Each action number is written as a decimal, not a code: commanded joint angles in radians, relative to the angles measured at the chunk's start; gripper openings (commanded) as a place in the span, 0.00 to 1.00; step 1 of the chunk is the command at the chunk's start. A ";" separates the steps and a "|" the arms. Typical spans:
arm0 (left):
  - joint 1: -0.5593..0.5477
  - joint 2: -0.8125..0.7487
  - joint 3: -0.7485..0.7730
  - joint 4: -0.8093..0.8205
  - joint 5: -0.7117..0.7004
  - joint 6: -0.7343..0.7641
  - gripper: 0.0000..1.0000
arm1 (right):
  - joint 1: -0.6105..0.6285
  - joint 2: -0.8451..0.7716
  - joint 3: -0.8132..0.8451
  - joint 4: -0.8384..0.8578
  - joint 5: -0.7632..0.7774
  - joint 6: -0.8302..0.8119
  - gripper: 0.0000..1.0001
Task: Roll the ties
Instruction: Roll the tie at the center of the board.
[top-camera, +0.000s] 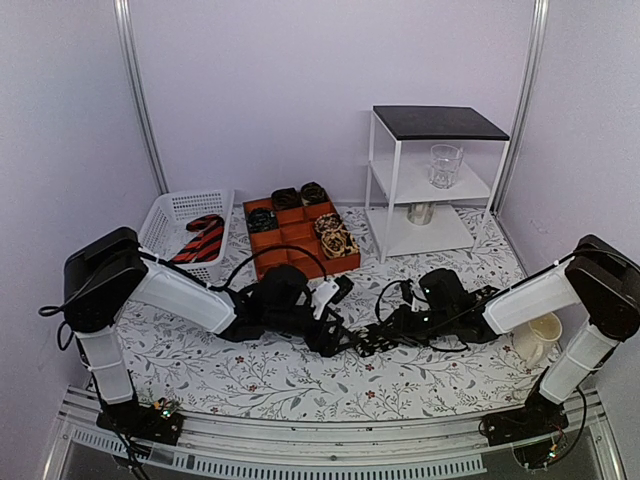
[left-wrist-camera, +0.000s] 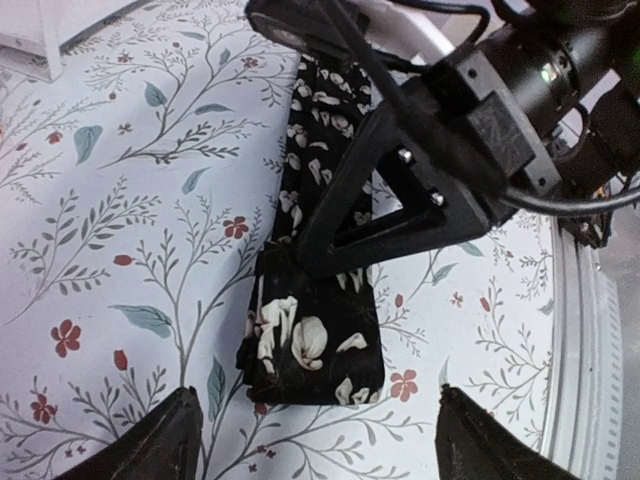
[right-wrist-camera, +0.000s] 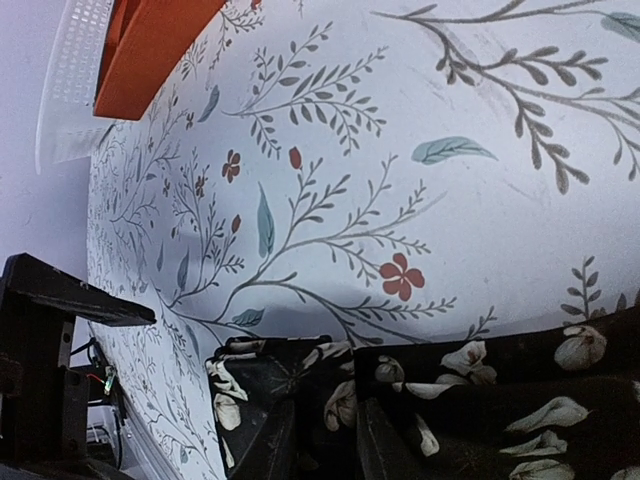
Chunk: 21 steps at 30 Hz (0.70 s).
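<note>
While the floral tie (left-wrist-camera: 315, 340) is lying flat on the leaf-print tablecloth (left-wrist-camera: 120, 200), near the table's middle and just ahead of both arms, its wide end is pointing to 6 o'clock in the left wrist view. The narrower strip is running off toward 12 o'clock beneath the other arm's hardware. The wide end is looking doubled over, though the fold is not showing clearly.

Right gripper (right-wrist-camera: 325, 435): it is pinching the tie. In its own wrist view the two fingers are standing almost together with dark flowered cloth between them. From the left wrist view, one black triangular finger is pressing down where the wide end begins.

Left gripper (left-wrist-camera: 315, 445): jaws are standing spread wide and holding nothing. One of its fingers (left-wrist-camera: 170, 440) is sitting at 7 o'clock of the tie's end, the other at 5 o'clock. Neither is touching cloth.

Surroundings, top view, bearings taken from the tie:
- 12 o'clock: an orange tray (top-camera: 300, 238) with compartments is sitting near the back wall, and coiled ties (top-camera: 287, 197) are filling several of its rear cells.
- 10 o'clock: a white basket (top-camera: 190, 195) is standing just beside the tray and is holding a red-and-black striped tie (top-camera: 203, 240).
- 1 o'clock: a white shelf unit (top-camera: 440, 122) with a dark top is carrying a drinking glass (top-camera: 445, 165) on its middle shelf.
- 3 o'clock: a cream cup (top-camera: 540, 338) is resting beside the right arm, well apart from the tie.
</note>
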 joint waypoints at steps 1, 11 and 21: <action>-0.044 0.052 0.047 -0.025 -0.048 0.086 0.81 | 0.012 0.012 -0.016 0.019 -0.001 0.023 0.21; -0.056 0.059 0.033 -0.020 -0.158 0.047 0.66 | 0.032 0.023 -0.025 0.019 0.014 0.025 0.21; -0.048 -0.190 -0.275 0.174 -0.105 -0.133 0.59 | 0.141 0.047 0.005 -0.003 0.119 0.134 0.21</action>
